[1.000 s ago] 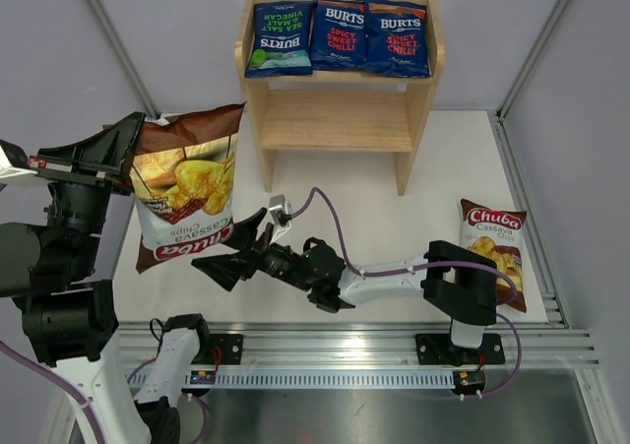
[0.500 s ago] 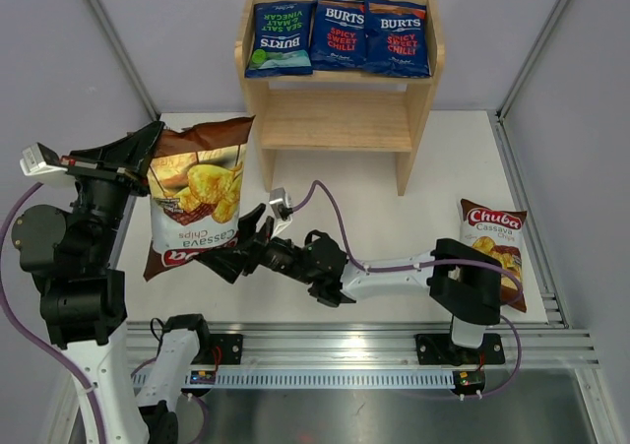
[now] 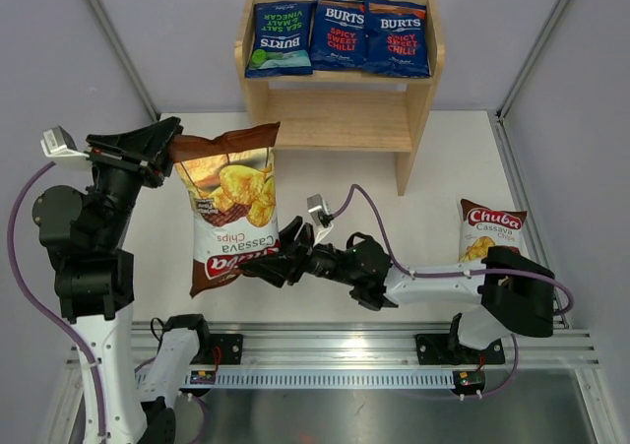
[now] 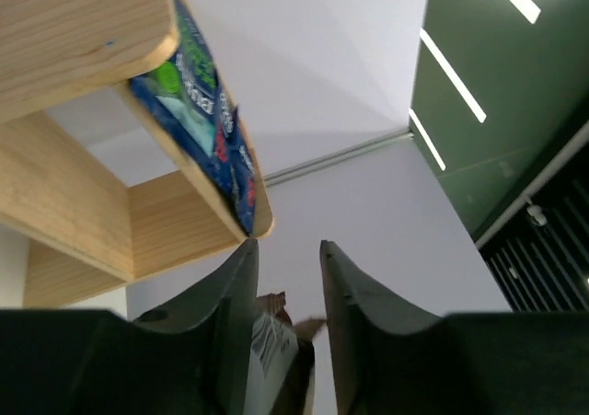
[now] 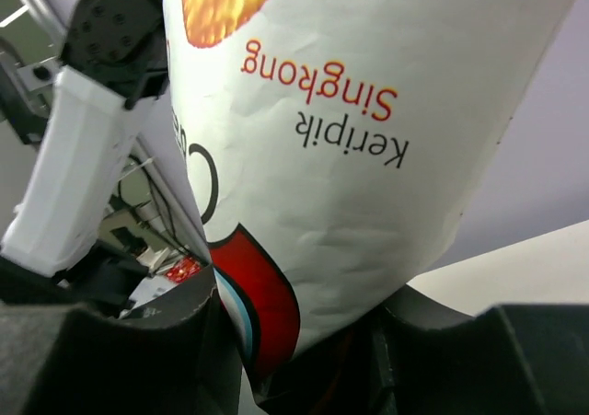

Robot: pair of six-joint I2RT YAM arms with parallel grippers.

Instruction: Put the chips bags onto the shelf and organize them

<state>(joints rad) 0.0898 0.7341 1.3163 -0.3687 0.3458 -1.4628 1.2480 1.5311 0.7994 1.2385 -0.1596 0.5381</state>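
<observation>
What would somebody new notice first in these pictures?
A brown Chuba bag hangs upside down in mid-air, the left tool at its top edge and the right tool at its bottom. Three blue BURTS bags line the top of the shelf; a second Chuba bag lies on the table at right.

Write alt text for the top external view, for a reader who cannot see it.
An upside-down Chuba bag hangs between the left gripper and right gripper. Three Burts bags lie atop the shelf; a second Chuba bag lies on the table, right.
</observation>
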